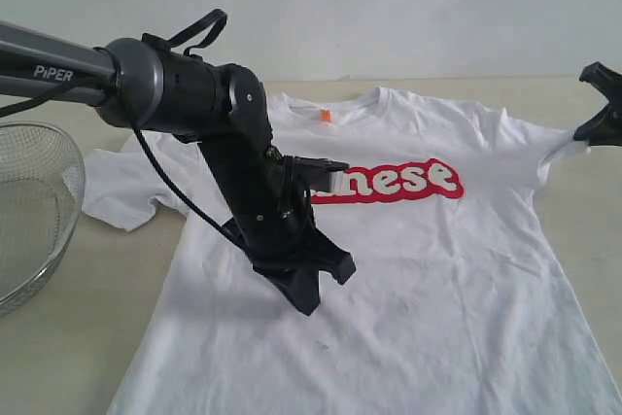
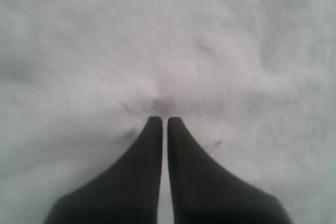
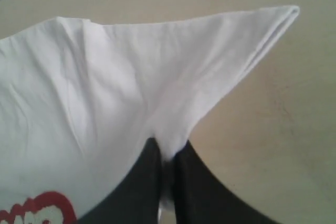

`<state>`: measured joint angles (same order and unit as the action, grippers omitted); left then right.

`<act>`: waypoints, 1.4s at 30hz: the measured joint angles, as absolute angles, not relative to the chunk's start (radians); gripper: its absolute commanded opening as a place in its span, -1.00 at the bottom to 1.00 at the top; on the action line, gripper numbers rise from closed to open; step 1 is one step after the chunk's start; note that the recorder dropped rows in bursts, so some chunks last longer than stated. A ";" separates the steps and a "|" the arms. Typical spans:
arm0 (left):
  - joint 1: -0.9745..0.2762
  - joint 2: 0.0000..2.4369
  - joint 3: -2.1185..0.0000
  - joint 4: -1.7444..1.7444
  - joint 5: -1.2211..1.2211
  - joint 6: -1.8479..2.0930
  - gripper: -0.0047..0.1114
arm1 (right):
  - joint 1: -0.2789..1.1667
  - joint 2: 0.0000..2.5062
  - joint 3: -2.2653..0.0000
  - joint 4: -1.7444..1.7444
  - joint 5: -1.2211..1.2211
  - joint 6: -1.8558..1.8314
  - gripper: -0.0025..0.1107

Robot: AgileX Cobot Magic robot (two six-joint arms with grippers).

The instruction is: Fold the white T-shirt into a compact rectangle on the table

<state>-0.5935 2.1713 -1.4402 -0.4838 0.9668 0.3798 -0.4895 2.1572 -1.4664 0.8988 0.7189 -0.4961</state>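
Observation:
The white T-shirt [image 1: 408, 269] lies face up on the table [image 1: 78, 328], its red chest print [image 1: 408, 180] partly hidden behind my left arm. My left gripper [image 1: 309, 300] points down over the shirt's left half. Its fingers are shut, and in the left wrist view the tips [image 2: 164, 120] sit at a small pucker in the white cloth [image 2: 157, 66]. At the far right edge my right gripper [image 1: 583, 131] is shut on the shirt's sleeve. The right wrist view shows the sleeve [image 3: 173, 77] pinched between the black fingers [image 3: 168, 148] and lifted off the table [image 3: 273, 140].
A round wire-mesh basket [image 1: 29, 211] stands at the left edge of the table, next to the shirt's other sleeve [image 1: 121, 187]. Bare tabletop shows behind the collar and to the right of the shirt.

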 measured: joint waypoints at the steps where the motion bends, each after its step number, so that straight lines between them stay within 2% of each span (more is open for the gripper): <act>1: -0.593 2.171 -1.440 -0.484 0.967 0.380 -0.84 | -0.489 2.156 -1.472 0.899 0.726 -0.496 -0.96; 5: -0.593 2.171 -1.440 -0.484 0.967 0.380 -0.84 | -0.459 2.156 -1.473 0.895 0.735 -0.516 -0.96; 13: -0.593 2.118 -1.439 -0.484 0.967 0.380 -0.84 | -0.261 2.156 -1.473 0.906 0.696 -0.538 -0.96; 19: -0.593 2.077 -1.439 -0.484 0.967 0.384 -0.84 | -0.170 2.156 -1.473 0.911 0.686 -0.538 -0.96; 28: -0.593 2.077 -1.439 -0.484 0.967 0.386 -0.84 | -0.140 2.156 -1.473 0.912 0.708 -0.540 -0.95; 30: -0.593 2.077 -1.439 -0.484 0.967 0.386 -0.84 | -0.137 2.156 -1.473 0.914 0.716 -0.542 -0.85; 31: -0.593 2.077 -1.439 -0.484 0.967 0.386 -0.84 | -0.137 2.156 -1.473 0.914 0.718 -0.542 -0.73; 33: -0.593 2.077 -1.439 -0.484 0.967 0.386 -0.84 | -0.137 2.156 -1.473 0.912 0.723 -0.550 -0.43; 35: -0.593 2.077 -1.439 -0.484 0.967 0.386 -0.84 | -0.137 2.156 -1.473 0.912 0.729 -0.555 -0.02; 37: -0.593 2.077 -1.439 -0.484 0.967 0.386 -0.84 | -0.137 2.156 -1.473 0.912 0.735 -0.565 0.30; 39: -0.593 2.077 -1.439 -0.484 0.967 0.386 -0.84 | -0.137 2.156 -1.473 0.912 0.737 -0.585 0.33; 42: -0.593 2.077 -1.439 -0.484 0.967 0.386 -0.84 | -0.137 2.156 -1.473 0.912 0.744 -0.602 0.08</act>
<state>-0.5935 2.0765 -1.4389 -0.4838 0.9668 0.3859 -0.1370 2.1557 -1.4732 0.9119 0.7436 -0.6021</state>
